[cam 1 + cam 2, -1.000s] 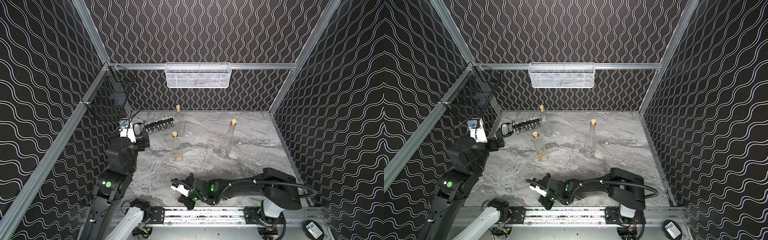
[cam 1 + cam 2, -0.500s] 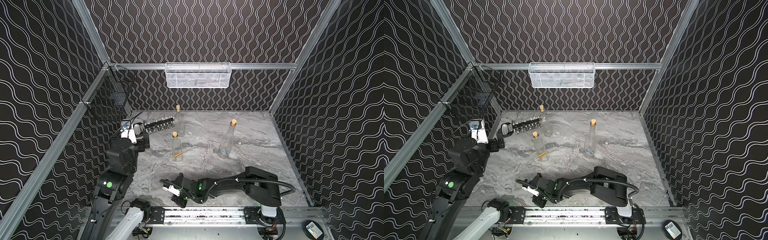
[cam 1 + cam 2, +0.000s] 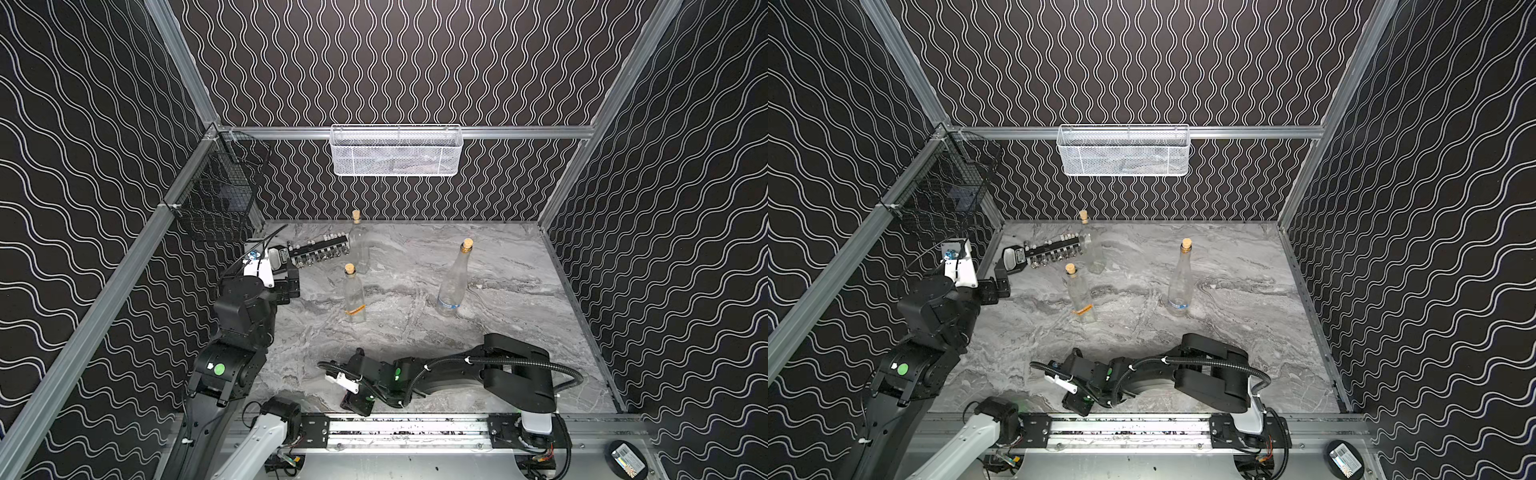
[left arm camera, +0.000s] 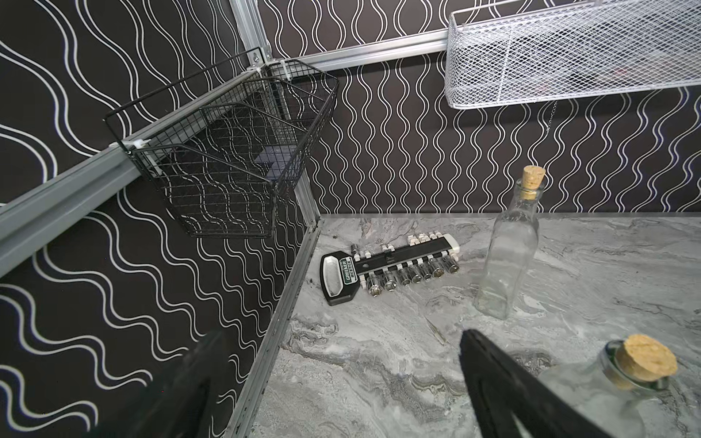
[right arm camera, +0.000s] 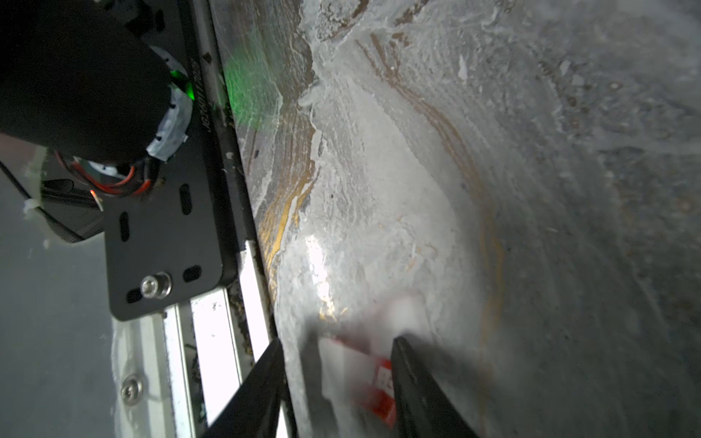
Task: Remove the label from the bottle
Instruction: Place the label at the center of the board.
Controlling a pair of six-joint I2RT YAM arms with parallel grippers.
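Three clear corked bottles stand on the marble table in both top views: one at the back (image 3: 359,245), one in the middle (image 3: 354,297) with an orange strip low on it, and a tall one (image 3: 453,282) to the right with a blue mark at its base. My right gripper (image 3: 355,405) (image 5: 335,345) hangs low at the table's front edge, jaws apart. A blurred red-and-white label (image 5: 356,375) sits between its fingers. My left gripper (image 3: 996,286) (image 4: 337,341) is open and empty at the left, beside the middle bottle (image 4: 626,375).
A black socket holder (image 3: 316,253) lies at the back left beside the back bottle. A black wire basket (image 3: 216,199) hangs on the left wall and a white mesh basket (image 3: 395,151) on the back rail. The metal front rail (image 3: 415,428) runs just under my right gripper.
The right gripper's jaws have gone from shut to apart, and the right arm has shifted a little leftward along the front edge. The left arm has stayed still.
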